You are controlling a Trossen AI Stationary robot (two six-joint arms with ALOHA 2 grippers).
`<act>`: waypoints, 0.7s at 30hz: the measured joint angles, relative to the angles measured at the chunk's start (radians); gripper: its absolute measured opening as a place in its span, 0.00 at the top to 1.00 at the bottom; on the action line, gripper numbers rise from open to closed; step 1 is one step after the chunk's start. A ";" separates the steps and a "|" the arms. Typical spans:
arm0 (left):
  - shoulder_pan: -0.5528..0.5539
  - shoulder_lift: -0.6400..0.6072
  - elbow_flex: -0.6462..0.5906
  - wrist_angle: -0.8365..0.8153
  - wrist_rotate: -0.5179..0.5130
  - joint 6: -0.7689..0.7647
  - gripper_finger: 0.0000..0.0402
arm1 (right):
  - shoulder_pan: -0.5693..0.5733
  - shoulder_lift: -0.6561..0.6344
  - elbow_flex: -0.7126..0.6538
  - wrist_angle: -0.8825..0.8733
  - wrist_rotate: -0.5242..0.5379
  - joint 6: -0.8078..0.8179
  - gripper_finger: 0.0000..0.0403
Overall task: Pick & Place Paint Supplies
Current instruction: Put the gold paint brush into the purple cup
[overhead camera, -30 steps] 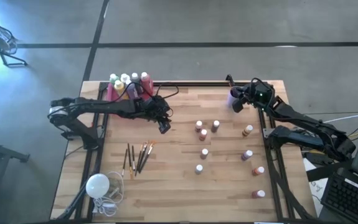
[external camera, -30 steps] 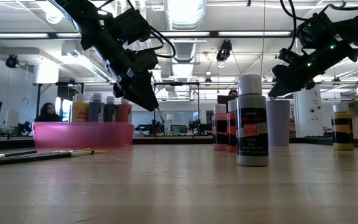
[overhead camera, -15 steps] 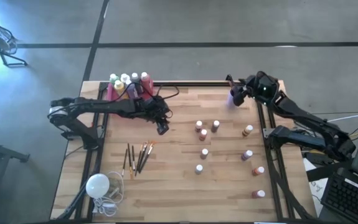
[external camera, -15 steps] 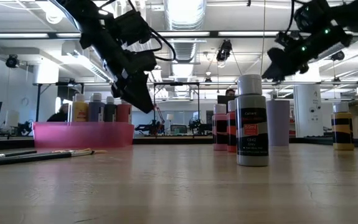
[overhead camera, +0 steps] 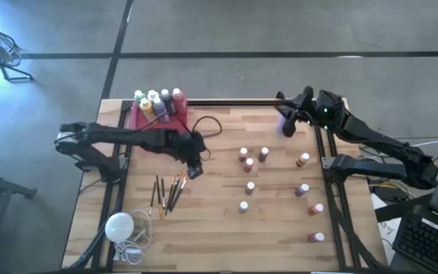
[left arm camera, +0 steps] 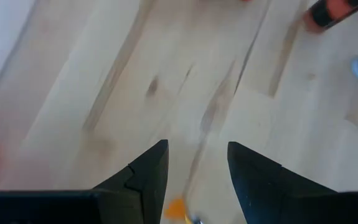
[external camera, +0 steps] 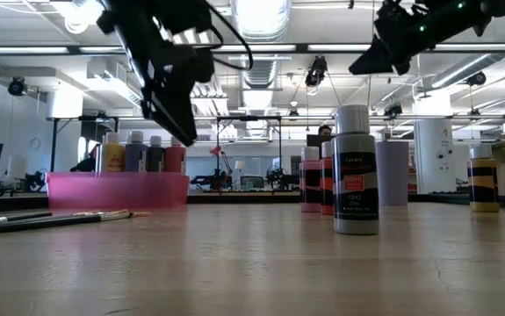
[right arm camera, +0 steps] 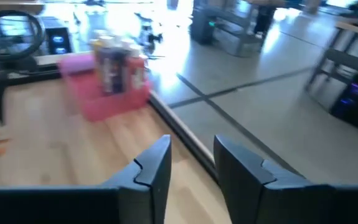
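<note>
Left gripper [overhead camera: 196, 170] hangs w/ fingers apart & empty, up over bare wood just past the paintbrushes [overhead camera: 168, 192], which lie near the front by a white bulb [overhead camera: 119, 226]. Right gripper [overhead camera: 291, 114] up high at far right edge, fingers a bit apart, nothing in them, right by a purple cup [overhead camera: 288, 122]. Small paint bottles [overhead camera: 250, 187] stand spread on right half; bigger ones sit in pink tray [overhead camera: 138, 116] at far left corner.

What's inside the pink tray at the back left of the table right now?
The pink tray holds a cluster of white-capped paint bottles, standing upright; yellow, purple, dark and red ones show in the low view. The tray wall hides their bases, so anything lying flat inside cannot be seen.
</note>
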 joint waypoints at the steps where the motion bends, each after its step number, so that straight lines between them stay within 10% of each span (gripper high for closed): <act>1: -0.032 0.000 0.019 -0.038 -0.045 -0.039 0.58 | 0.019 0.000 0.000 0.000 0.000 0.000 0.74; 12: -0.369 -0.002 0.133 -0.342 -0.369 -0.513 0.58 | 0.182 0.066 -0.042 0.131 0.001 0.008 0.86; 21: -0.419 -0.002 0.108 -0.435 -0.461 -0.689 0.58 | 0.275 0.179 -0.044 0.308 0.001 -0.023 0.89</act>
